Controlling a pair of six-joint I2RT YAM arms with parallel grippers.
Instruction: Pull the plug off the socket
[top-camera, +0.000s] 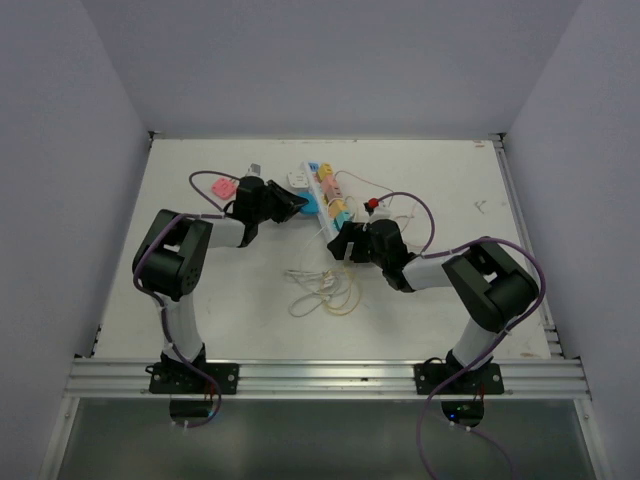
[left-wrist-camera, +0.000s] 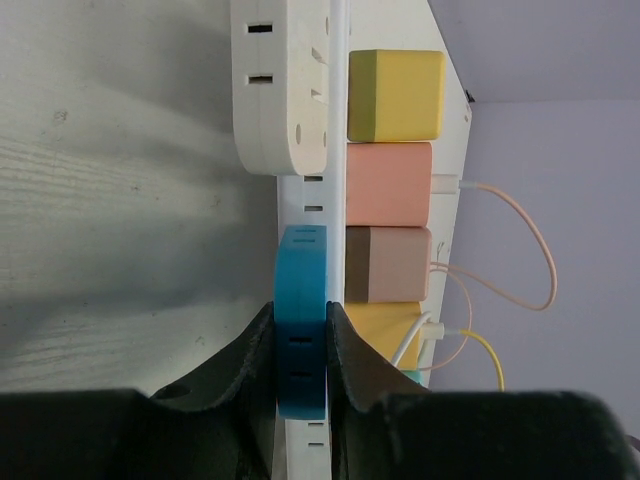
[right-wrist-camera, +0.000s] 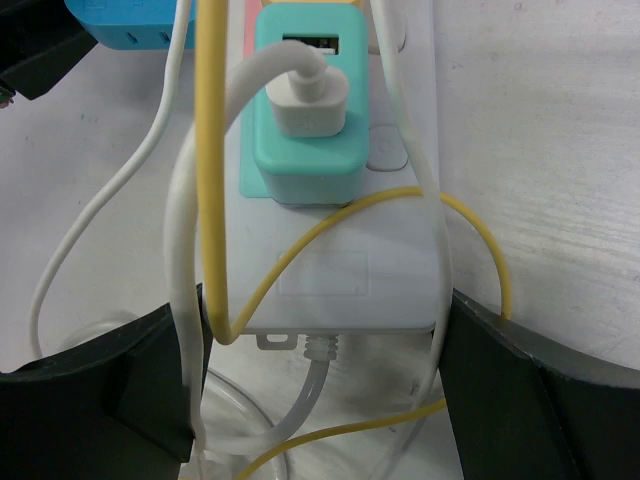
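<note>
The socket (top-camera: 327, 190), a long white power strip, lies slanted at mid-table with several coloured chargers plugged into it. My left gripper (top-camera: 297, 206) is shut on a blue plug (top-camera: 312, 205) on the strip's left side. In the left wrist view the black fingers (left-wrist-camera: 255, 370) clamp the blue plug (left-wrist-camera: 302, 300) against the strip's edge (left-wrist-camera: 338, 150). My right gripper (top-camera: 342, 240) is shut on the strip's near end (right-wrist-camera: 330, 270), one finger (right-wrist-camera: 130, 390) on each side. A teal charger (right-wrist-camera: 305, 110) with a white cable sits just beyond.
Loose white and yellow cables (top-camera: 320, 285) are tangled on the table near the strip's end and run between my right fingers. A pink plug (top-camera: 224, 187) and a small white plug (top-camera: 297, 180) lie to the left of the strip. The red-topped item (top-camera: 374, 205) to its right is part of my right arm.
</note>
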